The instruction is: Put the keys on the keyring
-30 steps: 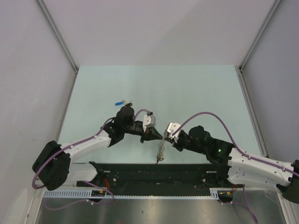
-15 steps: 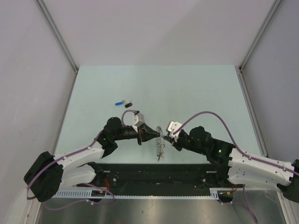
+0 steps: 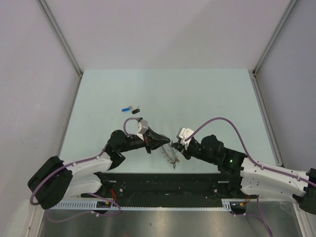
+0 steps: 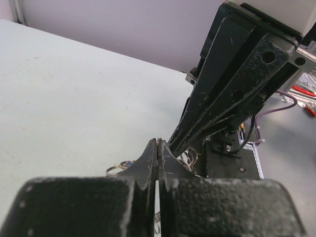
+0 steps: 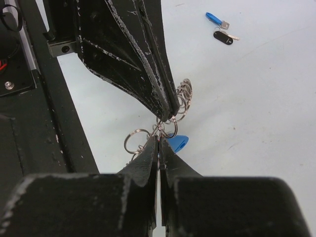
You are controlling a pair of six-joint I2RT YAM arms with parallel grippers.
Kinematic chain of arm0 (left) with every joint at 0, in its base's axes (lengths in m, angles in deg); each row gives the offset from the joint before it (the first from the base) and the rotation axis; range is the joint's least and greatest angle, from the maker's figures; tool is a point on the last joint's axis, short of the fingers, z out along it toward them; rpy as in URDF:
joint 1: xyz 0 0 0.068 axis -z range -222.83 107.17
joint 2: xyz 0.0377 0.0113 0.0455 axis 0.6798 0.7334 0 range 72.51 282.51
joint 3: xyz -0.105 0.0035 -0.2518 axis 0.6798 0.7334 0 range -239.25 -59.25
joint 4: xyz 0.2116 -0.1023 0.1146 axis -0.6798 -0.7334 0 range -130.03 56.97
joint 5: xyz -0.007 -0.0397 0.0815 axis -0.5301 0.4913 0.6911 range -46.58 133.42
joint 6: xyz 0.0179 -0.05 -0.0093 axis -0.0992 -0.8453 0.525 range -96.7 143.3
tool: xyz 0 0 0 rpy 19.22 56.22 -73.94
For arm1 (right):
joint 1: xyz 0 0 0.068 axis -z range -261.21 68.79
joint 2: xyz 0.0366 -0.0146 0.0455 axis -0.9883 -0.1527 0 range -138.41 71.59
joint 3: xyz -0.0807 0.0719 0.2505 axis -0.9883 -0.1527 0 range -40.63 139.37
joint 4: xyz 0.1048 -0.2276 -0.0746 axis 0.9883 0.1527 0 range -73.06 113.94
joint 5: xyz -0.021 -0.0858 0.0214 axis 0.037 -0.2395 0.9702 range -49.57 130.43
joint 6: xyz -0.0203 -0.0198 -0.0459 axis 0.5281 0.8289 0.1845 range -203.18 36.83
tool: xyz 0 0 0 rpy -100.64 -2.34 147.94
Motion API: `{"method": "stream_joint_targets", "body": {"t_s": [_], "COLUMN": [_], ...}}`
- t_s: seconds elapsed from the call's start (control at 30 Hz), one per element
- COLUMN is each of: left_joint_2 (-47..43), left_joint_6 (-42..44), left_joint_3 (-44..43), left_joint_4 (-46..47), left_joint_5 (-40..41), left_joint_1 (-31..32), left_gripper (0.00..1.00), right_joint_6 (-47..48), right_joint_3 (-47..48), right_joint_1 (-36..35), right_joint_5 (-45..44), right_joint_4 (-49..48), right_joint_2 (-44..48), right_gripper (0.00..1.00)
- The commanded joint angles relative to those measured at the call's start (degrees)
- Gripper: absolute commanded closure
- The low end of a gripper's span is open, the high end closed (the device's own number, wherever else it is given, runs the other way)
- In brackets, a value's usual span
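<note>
The keyring (image 5: 174, 106) hangs well above the tabletop (image 3: 207, 94). A blue key (image 5: 177, 143) seems hooked on. The left pincer (image 3: 167, 142) and right pincer (image 3: 177, 148) both pinch its loops tight. Two loose keys (image 3: 131, 108) lie far off. I think one pincer must let go and fetch one.

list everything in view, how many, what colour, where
keyring: one, silver wire loops, pinched between both gripper tips
blue key at the keyring: one, blue head, beside the right gripper's tips
loose blue key: one, on the table beyond the arms
loose black key: one, next to the loose blue key
table: one, pale green
left gripper: one, black, shut on the keyring
right gripper: one, black, shut on the keyring
</note>
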Motion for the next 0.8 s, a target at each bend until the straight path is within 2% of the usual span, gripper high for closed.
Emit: {"method": "stream_joint_targets", "body": {"t_s": [0.0, 0.13, 0.33, 0.4, 0.43, 0.47, 0.67, 0.77], "left_joint_2": [0.7, 1.1, 1.3, 1.0, 0.9, 0.3, -3.3, -3.4], "left_joint_6": [-2.7, -2.6, -1.4, -1.2, -1.1, -1.0, 3.8, 7.8], "left_joint_3": [1.2, 2.2, 3.3, 3.8, 4.0, 4.2, 2.6, 0.2], "left_joint_4": [13.1, 14.6, 13.8, 13.2, 13.1, 12.8, 2.8, -3.3], "left_joint_5": [4.2, 6.4, 7.5, 7.9, 8.0, 8.0, 8.4, 5.0], "left_joint_1": [0.4, 0.4, 0.4, 0.4, 0.4, 0.4, 0.2, -0.5], "left_gripper": [1.0, 1.0, 0.98, 0.92, 0.84, 0.8, 0.65, 0.58], "right_joint_6": [-0.9, -1.2, -0.3, 0.4, 0.6, 1.0, 3.0, 3.6], "right_joint_3": [-0.2, -0.3, -0.3, -0.2, -0.2, 0.0, 1.2, 1.5], "right_joint_1": [-0.5, -0.5, 0.8, 1.6, 2.0, 2.9, 4.5, 4.7], "right_joint_5": [0.6, 0.9, -3.4, -2.9, -2.6, -1.6, 0.8, 3.2], "right_joint_4": [-3.5, -3.9, -3.0, -2.9, -2.8, -2.5, -0.5, 0.0], "right_joint_2": [-0.5, -0.9, 2.1, 3.2, 3.7, 3.7, 2.5, 2.0], "right_gripper": [1.0, 1.0, 1.0, 1.0, 1.0, 1.0, 1.0, 1.0]}}
